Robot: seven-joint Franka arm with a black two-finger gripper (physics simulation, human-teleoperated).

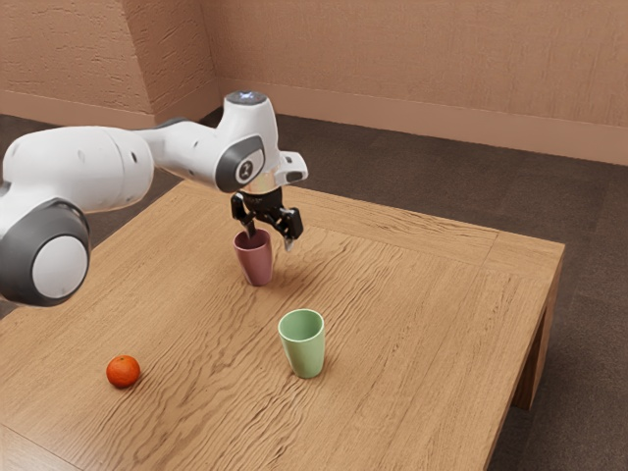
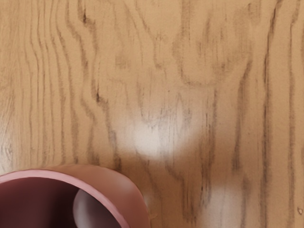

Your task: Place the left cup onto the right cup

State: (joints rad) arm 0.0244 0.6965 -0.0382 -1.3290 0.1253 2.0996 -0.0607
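Setting: a wooden table (image 1: 422,294) fills most of the exterior view, with a dark floor (image 1: 471,177) and a tan wall (image 1: 412,49) behind it.
Arm: a white robot arm (image 1: 98,172) enters from the upper left of the exterior view and reaches toward the middle of the frame.
Gripper: the black two-finger gripper (image 1: 272,238) points down at the table, a little left of centre in the upper half of the frame.
Gripper state: its fingers are spread wide and grip nothing. One finger hangs at the pink cup's mouth. The other hangs outside the cup on the exterior view's right.
Pink cup: the pink cup (image 1: 255,260) stands upright on the table directly under the gripper, left of the frame's centre, with its mouth facing up.
Green cup: the green cup (image 1: 302,345) stands upright in the lower middle of the frame, apart from the pink cup, lower and to the right of it.
Orange: a small orange (image 1: 123,371) lies on the table in the lower left of the frame, well apart from both cups.
Wrist view: the pink cup's curved rim (image 2: 95,178) and its hollow inside sit close under the hand, with bare wood grain (image 2: 190,71) beyond the cup.
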